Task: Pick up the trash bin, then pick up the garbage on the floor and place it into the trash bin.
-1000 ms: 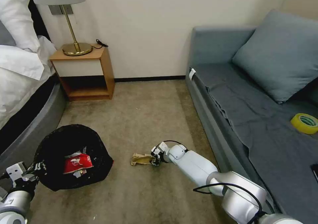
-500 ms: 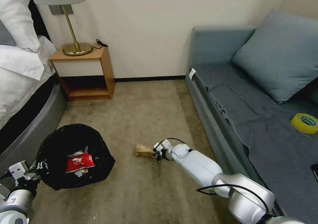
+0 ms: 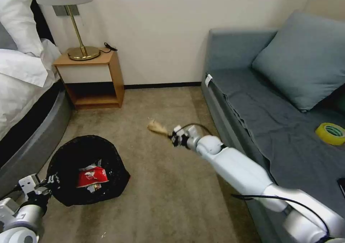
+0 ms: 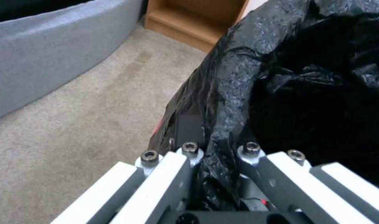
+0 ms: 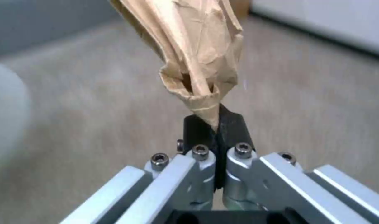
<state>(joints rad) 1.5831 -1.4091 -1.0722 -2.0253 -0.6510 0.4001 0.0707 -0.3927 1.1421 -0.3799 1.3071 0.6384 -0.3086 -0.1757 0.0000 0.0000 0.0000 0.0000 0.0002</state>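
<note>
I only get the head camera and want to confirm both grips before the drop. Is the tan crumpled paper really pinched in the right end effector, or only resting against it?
Observer: It's pinched. The right wrist view shows the right end effector shut on the tan crumpled paper, gripping just its narrow tip.
Operator: And the left grip on the bin?
Observer: The left wrist view shows the left end effector clamped over the rim of the round trash bin lined with crinkly black plastic, with bag folds bunched between its fingers.
</note>
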